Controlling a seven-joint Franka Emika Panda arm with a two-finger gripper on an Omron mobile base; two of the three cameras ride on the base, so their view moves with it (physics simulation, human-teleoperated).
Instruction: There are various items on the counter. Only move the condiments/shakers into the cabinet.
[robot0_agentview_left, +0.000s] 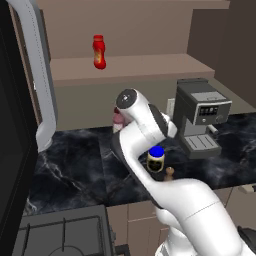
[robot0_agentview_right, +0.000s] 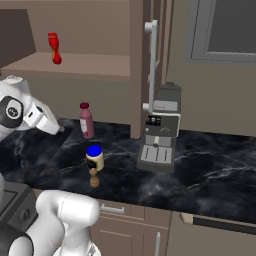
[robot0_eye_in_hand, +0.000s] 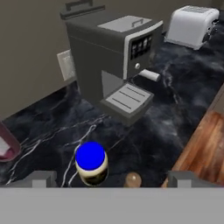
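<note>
The red squeeze bottle (robot0_agentview_left: 99, 52) (robot0_agentview_right: 55, 48) stands on the cabinet's beige shelf (robot0_agentview_left: 150, 67) (robot0_agentview_right: 95, 65). On the black marble counter (robot0_agentview_left: 75, 160) (robot0_agentview_right: 210, 175) a cream jar with a blue lid (robot0_agentview_left: 156, 160) (robot0_agentview_right: 94, 158) (robot0_eye_in_hand: 91, 162) sits just behind a tiny brown shaker (robot0_agentview_left: 169, 172) (robot0_agentview_right: 94, 178) (robot0_eye_in_hand: 132, 179). My gripper (robot0_eye_in_hand: 111, 179) hovers above and to the left of these two, open, with nothing between its fingers. Farther back by the wall is the pink bottle (robot0_agentview_right: 86, 120) (robot0_eye_in_hand: 6, 146), partly hidden by my arm in the left base view.
A grey coffee machine (robot0_agentview_left: 200, 117) (robot0_agentview_right: 160, 132) (robot0_eye_in_hand: 118, 57) stands right of the jar, with a white toaster (robot0_eye_in_hand: 192, 24) beyond it. A black appliance with a grey handle is on the left. A dark stovetop (robot0_agentview_left: 60, 235) lies at the near left.
</note>
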